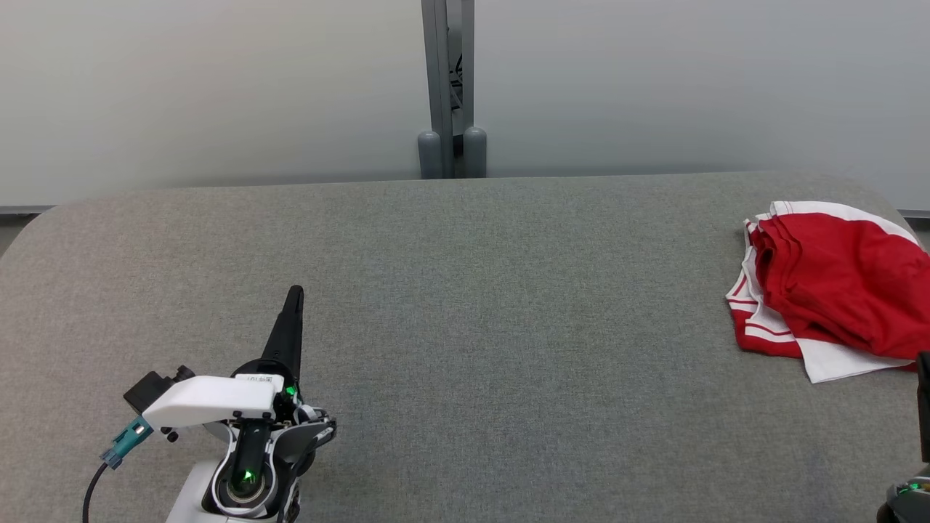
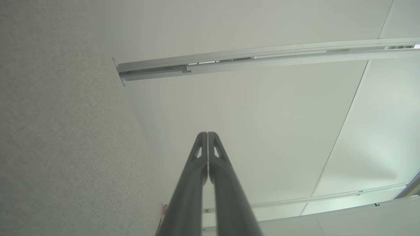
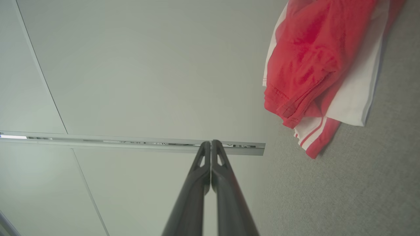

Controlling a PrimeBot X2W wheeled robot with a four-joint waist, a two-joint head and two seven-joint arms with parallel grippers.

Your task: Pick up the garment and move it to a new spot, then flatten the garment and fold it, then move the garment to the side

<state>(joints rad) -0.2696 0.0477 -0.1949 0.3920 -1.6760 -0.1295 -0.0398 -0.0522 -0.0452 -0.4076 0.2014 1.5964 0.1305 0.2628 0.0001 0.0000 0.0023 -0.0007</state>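
Note:
A folded red and white garment (image 1: pixel 828 280) lies at the far right edge of the grey table (image 1: pixel 465 305); the right wrist view has the same garment (image 3: pixel 315 62) at its upper right. My left gripper (image 1: pixel 293 294) hovers over the table's lower left, far from the garment, fingers pressed together and holding nothing; its shut tips (image 2: pixel 207 134) point toward the wall. My right gripper (image 3: pixel 211 143) is shut and empty, a short way from the garment's striped hem. A sliver of the right arm (image 1: pixel 921 407) shows at the head view's lower right edge.
A grey post (image 1: pixel 450 87) stands behind the table's far edge between pale wall panels. The table's corners are rounded, and the garment lies close to the right rim.

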